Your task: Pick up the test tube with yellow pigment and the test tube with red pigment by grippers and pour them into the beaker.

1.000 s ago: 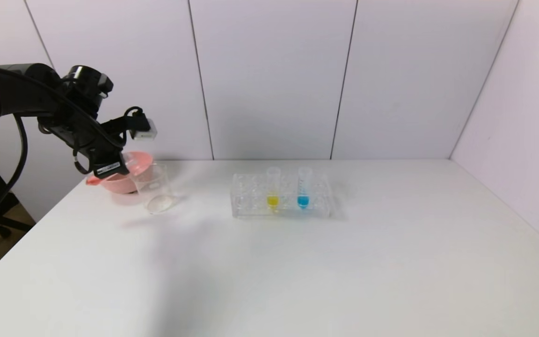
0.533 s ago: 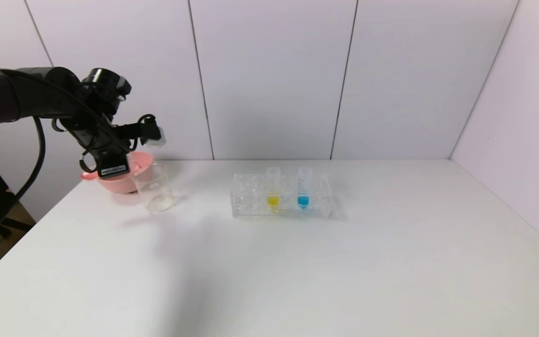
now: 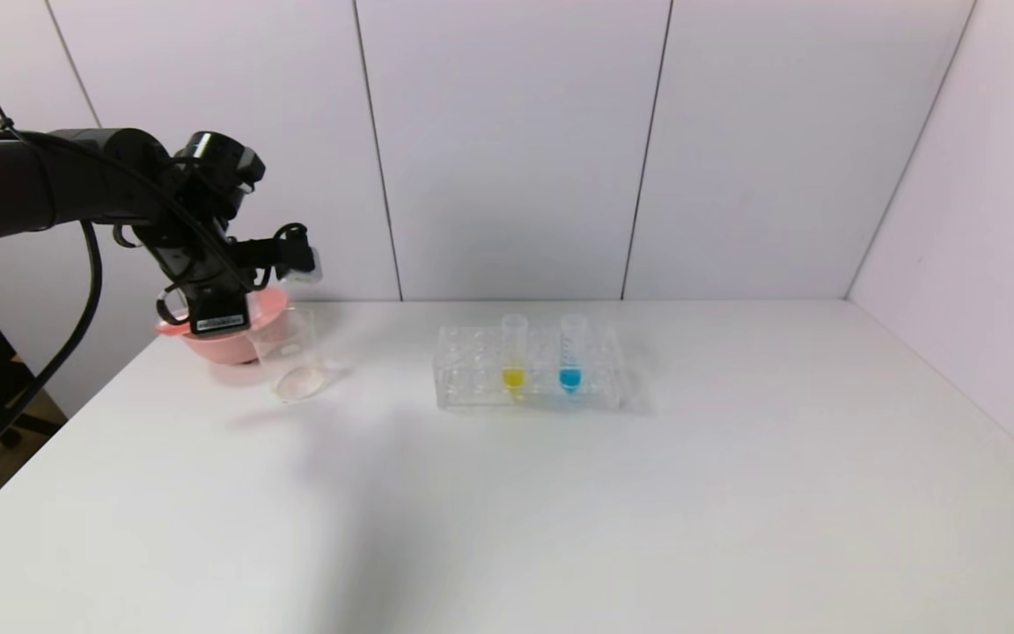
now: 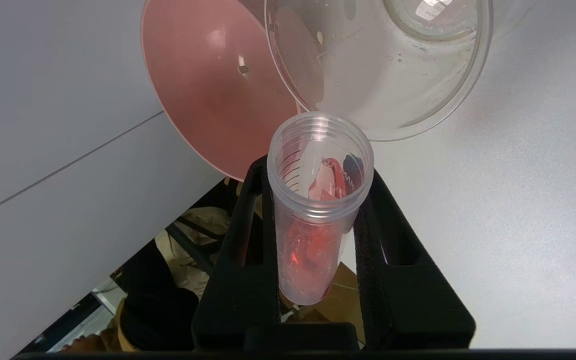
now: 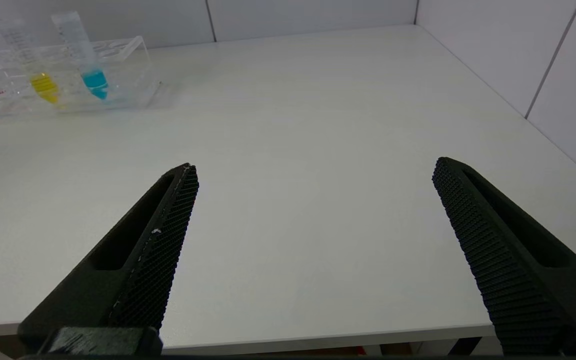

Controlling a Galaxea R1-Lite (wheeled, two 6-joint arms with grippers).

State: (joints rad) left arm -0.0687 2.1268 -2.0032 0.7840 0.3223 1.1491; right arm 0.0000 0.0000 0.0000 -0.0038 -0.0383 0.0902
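Note:
My left gripper (image 4: 318, 170) is shut on the test tube with red pigment (image 4: 313, 240), a clear tube with red liquid lying along its inner wall. The tube's open mouth points at the near rim of the beaker (image 4: 393, 75). In the head view the left gripper (image 3: 218, 310) hangs at the table's far left, just above and behind the beaker (image 3: 289, 357); the tube is hidden there. The test tube with yellow pigment (image 3: 513, 357) stands upright in the clear rack (image 3: 472, 387). My right gripper (image 5: 313, 170) is open and empty over the table's near edge.
A pink bowl (image 3: 225, 342) sits right behind the beaker, touching or nearly touching it, and also shows in the left wrist view (image 4: 218, 85). A tube with blue liquid (image 3: 570, 357) stands beside the yellow one. White walls close the back and right sides.
My left gripper has turned a little in place, and the red tube with it. Nothing else has moved.

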